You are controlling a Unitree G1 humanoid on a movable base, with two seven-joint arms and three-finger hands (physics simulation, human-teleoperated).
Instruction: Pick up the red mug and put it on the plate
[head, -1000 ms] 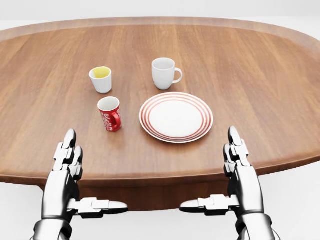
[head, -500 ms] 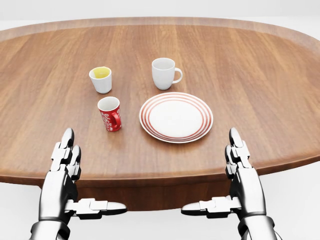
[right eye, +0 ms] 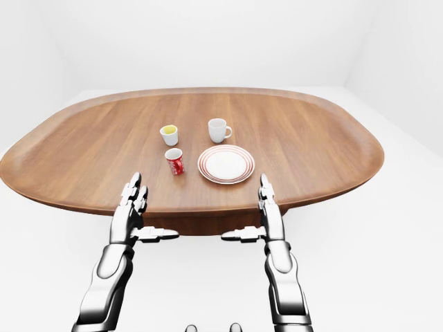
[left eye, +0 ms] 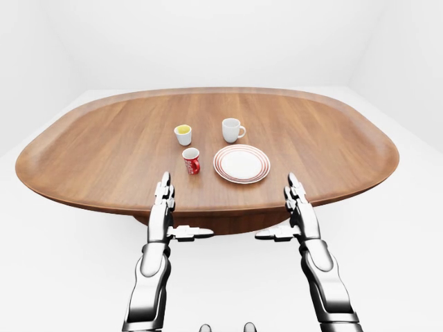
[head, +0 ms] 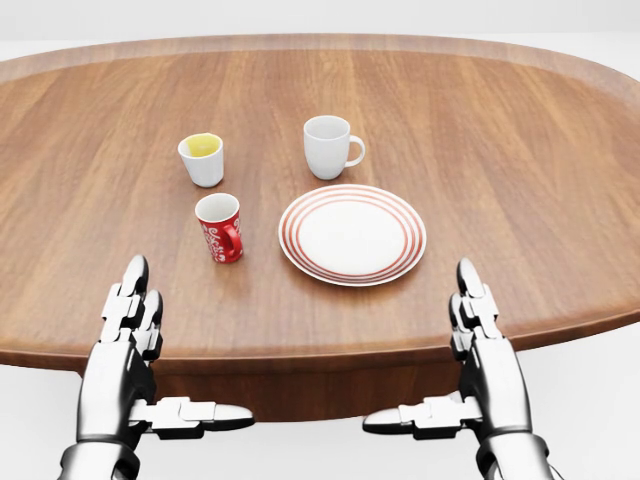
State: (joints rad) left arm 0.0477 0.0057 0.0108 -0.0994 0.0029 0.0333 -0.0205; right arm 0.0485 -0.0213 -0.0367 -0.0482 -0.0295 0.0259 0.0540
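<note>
My fingers [head: 135,285] on both hands were spread and empty at the worktop's [head: 520,120] near edge. The red mug [head: 220,227] stood upright just left of the plate [head: 352,234]. I judged my left hand [head: 125,345] best placed to reach up, gripping its body away from the handle.

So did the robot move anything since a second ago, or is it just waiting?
Almost nothing changed. The left hand and right hand only drifted slightly at the near edge of the brown wooden table, both open and empty. The red mug, the red-striped white plate, the white mug and the small white cup with yellow inside stayed put.
</note>
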